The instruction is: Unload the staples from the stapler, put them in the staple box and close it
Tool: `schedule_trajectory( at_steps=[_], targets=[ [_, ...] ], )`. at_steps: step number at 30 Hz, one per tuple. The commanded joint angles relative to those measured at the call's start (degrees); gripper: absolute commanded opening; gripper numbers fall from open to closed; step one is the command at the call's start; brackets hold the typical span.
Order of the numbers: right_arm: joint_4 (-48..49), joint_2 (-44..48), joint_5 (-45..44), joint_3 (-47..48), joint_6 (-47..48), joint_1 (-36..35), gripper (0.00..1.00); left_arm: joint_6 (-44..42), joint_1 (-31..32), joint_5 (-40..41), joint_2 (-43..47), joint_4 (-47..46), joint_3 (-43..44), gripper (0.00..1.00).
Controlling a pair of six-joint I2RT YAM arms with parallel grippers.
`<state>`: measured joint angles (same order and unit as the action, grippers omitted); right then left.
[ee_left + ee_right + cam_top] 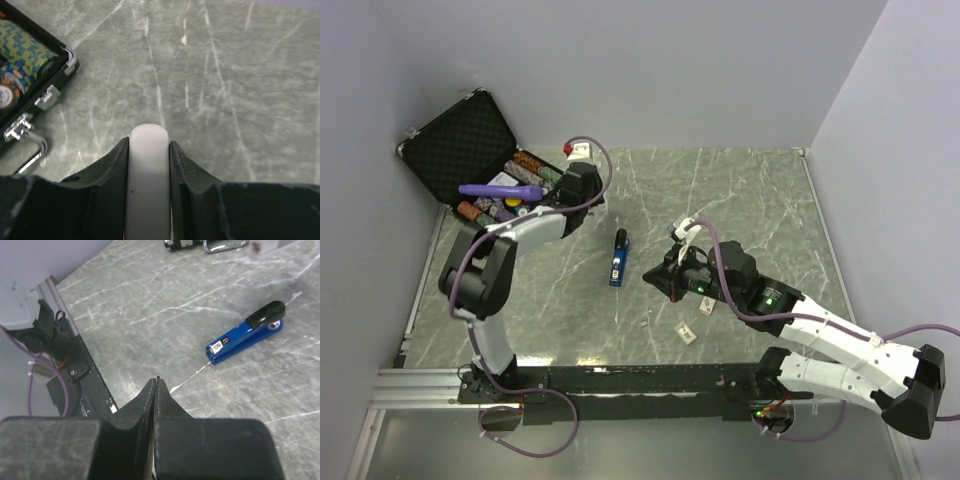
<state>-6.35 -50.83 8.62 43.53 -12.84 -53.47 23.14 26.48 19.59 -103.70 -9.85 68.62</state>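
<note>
While slim blue stapler lies flat, left claw pinching rounded white bar, right claw closed.

White links and black joints are seen on the left arm and right arm; purple cables are run alongside, with seemingly green indicator lights.

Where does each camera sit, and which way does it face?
Top external: above and behind the bases, looking down on the table, both arms whole.
Left wrist: on the left arm, looking past the left gripper, shut on a white-grey bar, toward the chip case.
Right wrist: on the right arm, past the shut right gripper toward the stapler.
Shared: top and right wrist show the stapler; top and left wrist, the chip case.
</note>
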Motion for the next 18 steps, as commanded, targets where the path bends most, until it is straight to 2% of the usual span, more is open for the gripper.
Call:
schedule_trajectory(
  at_steps=[1, 10, 14, 18],
  targets=[
    [2.4, 1.78, 1.66, -1.34, -1.05, -0.14, 0.0, -4.67, -3.01, -5.79, -4.74, -5.27, 6.08, 0.01],
    [2.39, 1.87, 2.1, -1.34, -0.61, -0.14, 0.0, -12.93, -4.94, -10.19, -14.68, -6.24, 15.13, 0.01],
    [2.57, 1.96, 1.75, -1.43, -0.69, -0.23, 0.0, -13.21, -6.87, -12.56, -19.16, -1.15, 20.41, 0.01],
    [3.18, 2.05, 1.75, -2.04, -1.4, -0.23, 0.0, -13.38, -7.32, -13.88, -20.57, -0.96, 20.33, 0.01]
  ],
)
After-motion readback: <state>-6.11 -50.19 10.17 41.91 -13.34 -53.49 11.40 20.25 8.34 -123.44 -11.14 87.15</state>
